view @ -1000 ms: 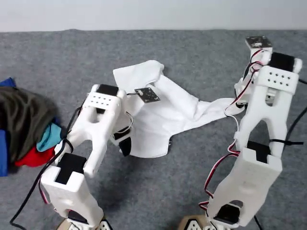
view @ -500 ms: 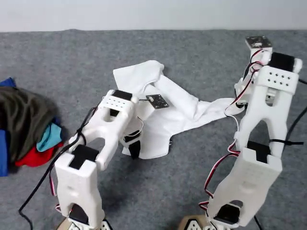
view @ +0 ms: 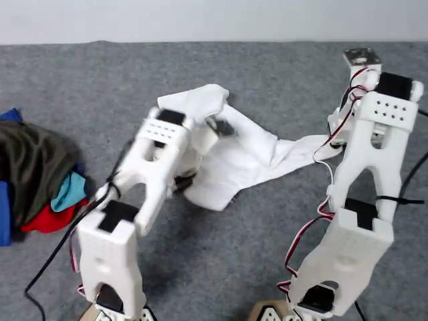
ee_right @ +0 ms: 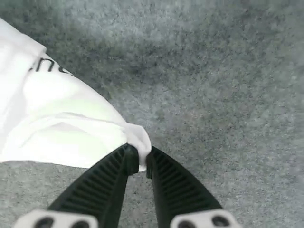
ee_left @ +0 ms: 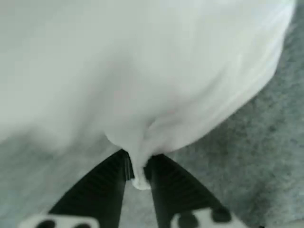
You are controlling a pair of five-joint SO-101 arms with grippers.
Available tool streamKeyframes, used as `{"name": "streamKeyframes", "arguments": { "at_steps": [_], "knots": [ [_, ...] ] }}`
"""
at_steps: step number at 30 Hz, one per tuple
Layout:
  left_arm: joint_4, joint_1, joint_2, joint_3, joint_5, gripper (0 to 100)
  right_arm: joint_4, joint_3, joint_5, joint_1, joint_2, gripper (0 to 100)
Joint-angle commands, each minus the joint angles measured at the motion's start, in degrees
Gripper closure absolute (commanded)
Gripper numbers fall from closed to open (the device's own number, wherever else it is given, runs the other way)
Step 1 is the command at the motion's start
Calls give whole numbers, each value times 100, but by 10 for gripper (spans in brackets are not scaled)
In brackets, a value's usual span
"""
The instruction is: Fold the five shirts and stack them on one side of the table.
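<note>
A white shirt [view: 241, 157] lies crumpled across the middle of the grey table. My left gripper [ee_left: 138, 167] is shut on a fold of the white shirt [ee_left: 142, 85] at its near left edge, under the left arm [view: 157, 160] in the high view. My right gripper [ee_right: 140, 164] is shut on a corner of the white shirt [ee_right: 61, 118] at its right end, beside the right arm [view: 368, 147]. The cloth stretches between the two arms.
A pile of other shirts [view: 37, 177], dark olive, teal, red and blue, sits at the table's left edge. Bare grey felt [view: 227, 267] lies between the arm bases and behind the white shirt.
The left arm has shifted a little away from me and to the right, and its gripper has shut on the shirt's near edge. The right arm has kept still.
</note>
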Motion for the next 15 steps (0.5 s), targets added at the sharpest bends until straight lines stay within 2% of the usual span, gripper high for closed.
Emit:
{"name": "streamKeyframes", "arguments": {
  "at_steps": [1, 8, 15],
  "knots": [
    [360, -255, -1204, -769, 440, 996, 242, -299, 53, 66, -752, 989],
    [457, -1046, -2576, -1991, 888, 996, 233, -299, 26, -57, -1895, 989],
    [167, -1530, -3033, -3916, 1002, 995, 75, -334, 9, -347, -3178, 989]
  ]
}}
